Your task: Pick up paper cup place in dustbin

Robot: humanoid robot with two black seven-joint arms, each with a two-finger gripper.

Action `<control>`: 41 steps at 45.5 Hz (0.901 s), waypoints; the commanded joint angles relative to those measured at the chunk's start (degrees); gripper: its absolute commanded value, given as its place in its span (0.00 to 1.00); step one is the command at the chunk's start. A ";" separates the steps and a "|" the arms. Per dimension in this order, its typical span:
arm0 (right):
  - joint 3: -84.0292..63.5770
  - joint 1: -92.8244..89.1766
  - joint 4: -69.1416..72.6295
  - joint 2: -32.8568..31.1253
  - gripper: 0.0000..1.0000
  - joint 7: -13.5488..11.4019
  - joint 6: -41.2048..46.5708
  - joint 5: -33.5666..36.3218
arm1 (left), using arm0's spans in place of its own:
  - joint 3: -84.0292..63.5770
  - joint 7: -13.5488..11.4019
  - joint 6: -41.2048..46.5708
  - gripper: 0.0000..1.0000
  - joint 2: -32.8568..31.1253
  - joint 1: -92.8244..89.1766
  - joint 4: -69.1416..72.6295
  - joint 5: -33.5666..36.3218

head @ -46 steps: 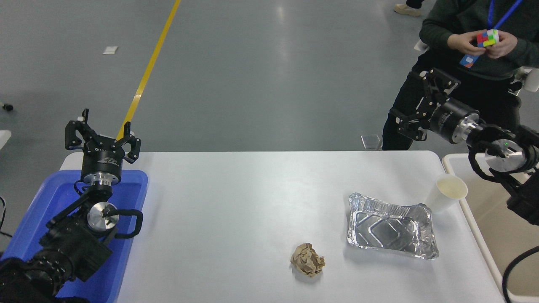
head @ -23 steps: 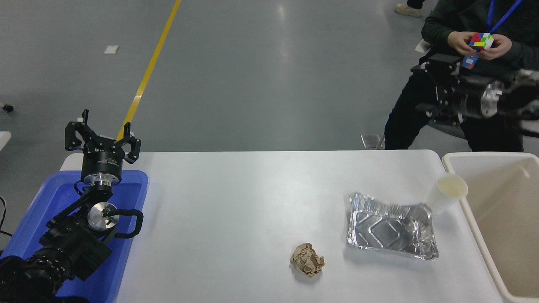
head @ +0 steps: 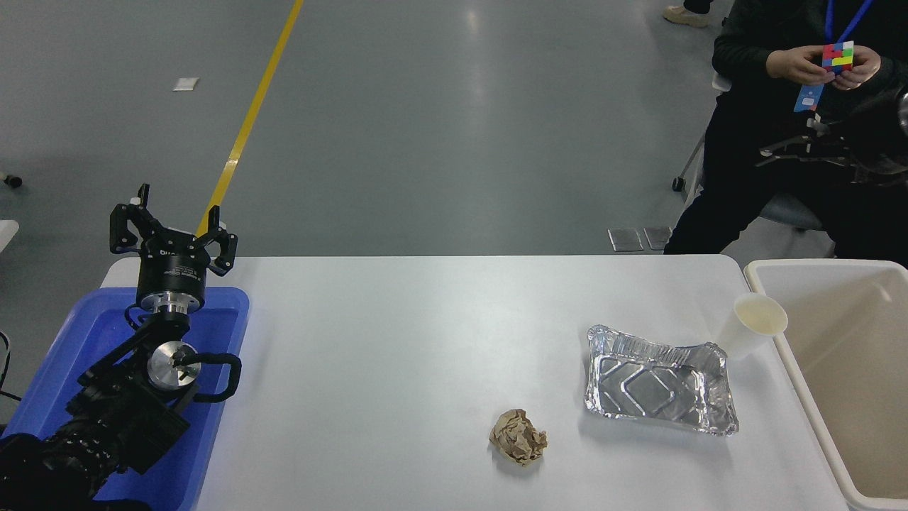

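Ideally, the cup (head: 752, 326), upright between foil tray (head: 660, 387) and bin (head: 823, 264), should be clasped gently around its wall by the right gripper (head: 794, 149), whose blurred opening cannot be told.

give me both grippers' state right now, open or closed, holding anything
Left gripper: open, holding nothing, parked over the blue plastic tray.
Right gripper: a dark blur at the right edge, far from the white paper cup; state cannot be told.
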 commanded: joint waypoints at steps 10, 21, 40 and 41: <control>-16.77 8.62 5.92 0.31 1.00 -1.53 1.89 -0.29 | 0.04 -0.03 0.00 0.99 0.00 -0.03 0.00 0.00; -21.08 20.13 26.66 -1.36 1.00 -1.09 1.89 -0.21 | 0.04 -0.04 0.00 0.99 0.00 0.06 0.00 0.00; -20.65 26.30 36.34 -0.57 1.00 -0.74 1.62 -6.96 | 0.04 -0.04 0.00 0.99 0.00 -0.03 0.00 0.00; -20.21 25.94 35.91 -0.48 1.00 -0.74 1.62 -8.19 | 0.04 0.05 0.00 0.99 0.00 -0.03 0.00 0.00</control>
